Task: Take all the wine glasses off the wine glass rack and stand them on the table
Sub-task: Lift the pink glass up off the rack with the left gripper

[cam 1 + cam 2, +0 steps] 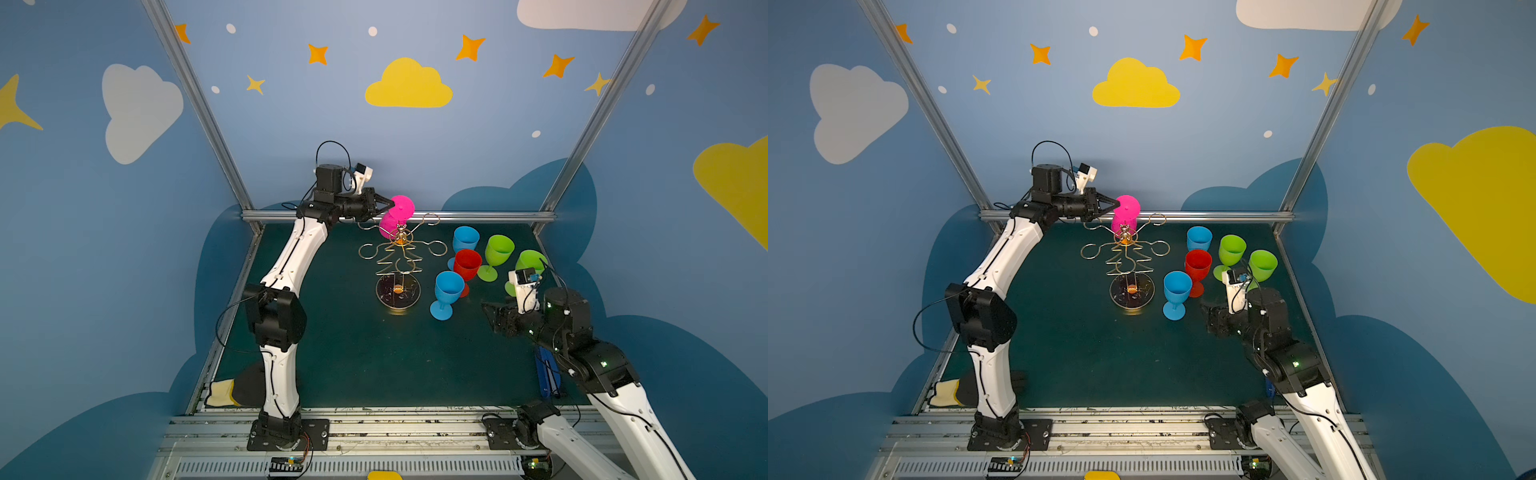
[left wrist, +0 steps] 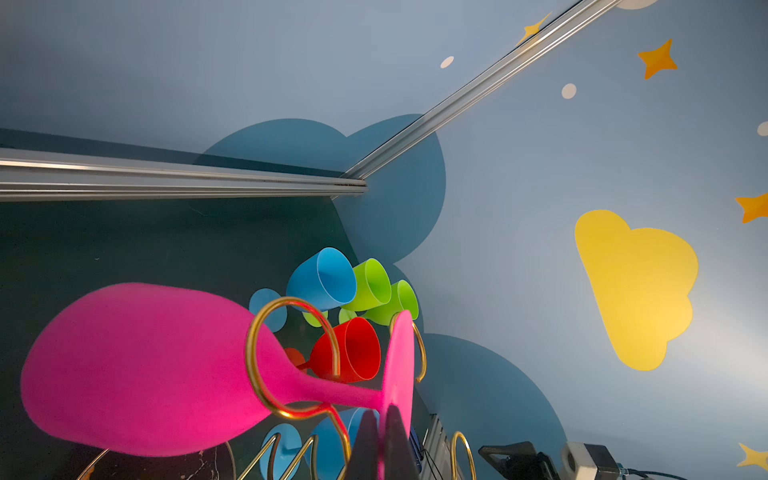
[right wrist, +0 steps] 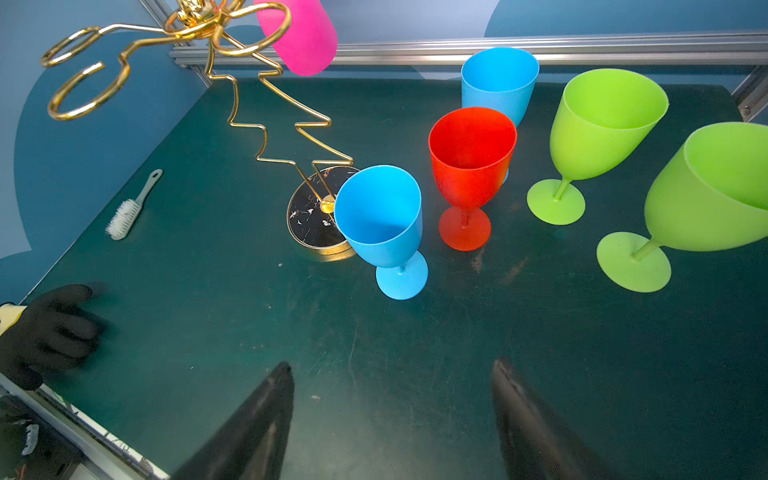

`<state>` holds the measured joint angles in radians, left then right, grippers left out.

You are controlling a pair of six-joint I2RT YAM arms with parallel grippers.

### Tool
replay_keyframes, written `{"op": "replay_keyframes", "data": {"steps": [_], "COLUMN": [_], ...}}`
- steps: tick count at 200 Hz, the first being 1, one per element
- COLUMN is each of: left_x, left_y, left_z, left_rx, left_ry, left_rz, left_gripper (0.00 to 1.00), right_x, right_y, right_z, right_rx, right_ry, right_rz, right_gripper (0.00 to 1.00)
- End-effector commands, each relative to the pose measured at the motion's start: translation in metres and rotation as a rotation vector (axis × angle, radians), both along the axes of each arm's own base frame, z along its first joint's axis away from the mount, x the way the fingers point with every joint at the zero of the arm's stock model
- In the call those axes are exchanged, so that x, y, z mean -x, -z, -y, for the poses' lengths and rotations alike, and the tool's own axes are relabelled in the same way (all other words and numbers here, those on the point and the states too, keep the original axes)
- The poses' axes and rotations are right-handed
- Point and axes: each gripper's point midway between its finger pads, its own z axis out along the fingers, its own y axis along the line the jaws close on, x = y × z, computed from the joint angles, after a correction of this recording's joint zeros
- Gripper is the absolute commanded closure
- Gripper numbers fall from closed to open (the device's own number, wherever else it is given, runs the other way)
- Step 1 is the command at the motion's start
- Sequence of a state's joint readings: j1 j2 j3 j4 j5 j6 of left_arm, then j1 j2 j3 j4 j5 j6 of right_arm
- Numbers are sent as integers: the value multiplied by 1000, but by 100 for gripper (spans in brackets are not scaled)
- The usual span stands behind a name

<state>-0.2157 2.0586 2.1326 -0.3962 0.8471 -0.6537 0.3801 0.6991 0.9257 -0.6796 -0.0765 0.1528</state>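
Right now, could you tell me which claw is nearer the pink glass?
Left. The left claw grips the pink glass by its foot; the right claw stands open, well apart, to the right of the near blue glass.

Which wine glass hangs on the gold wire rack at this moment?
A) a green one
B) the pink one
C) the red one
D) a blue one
B: the pink wine glass hangs foot-up in a loop of the wine glass rack, with the left end effector shut on the rim of its foot.
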Motion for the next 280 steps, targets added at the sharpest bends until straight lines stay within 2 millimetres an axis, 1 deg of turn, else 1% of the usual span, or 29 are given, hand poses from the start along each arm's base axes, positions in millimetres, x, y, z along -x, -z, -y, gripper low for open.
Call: {"op": "replay_keyframes", "data": {"steps": [1,52,89,129,155,212,236,245,257,280], "left_x": [15,14,8,-3,-10,-27,-31,-32,-32,-27], "left_y": [-21,-18,-15,-20,-26,-48,-60,-67,-81,-112], "left_z": [4,15,20,24,28,33,28,25,19,4], "left_rx": [17,18,21,45,68,130,158,176,204,247], "left_ry": [46,66,70,66,71,63,48,43,37,25], "left_rz": [55,51,43,57,66,110,131,141,157,204], "left_gripper": [97,97,97,97,97,97,97,97,97,97], "right_x": [1,-1,-2,-3,-2,0,1,1,0,-6], "right_y": [1,1,1,2,2,-5,-7,-8,-14,-35], "right_z": [-1,-1,-2,0,1,4,6,6,7,8], "right_rx": [-6,-6,-4,1,5,2,8,11,12,28], "right_ry": [-4,-4,-4,2,7,17,21,22,20,20], "right_rz": [-7,-6,-5,-5,-5,14,20,22,43,110], "right_gripper": [26,26,26,26,26,26,26,26,26,26]}}
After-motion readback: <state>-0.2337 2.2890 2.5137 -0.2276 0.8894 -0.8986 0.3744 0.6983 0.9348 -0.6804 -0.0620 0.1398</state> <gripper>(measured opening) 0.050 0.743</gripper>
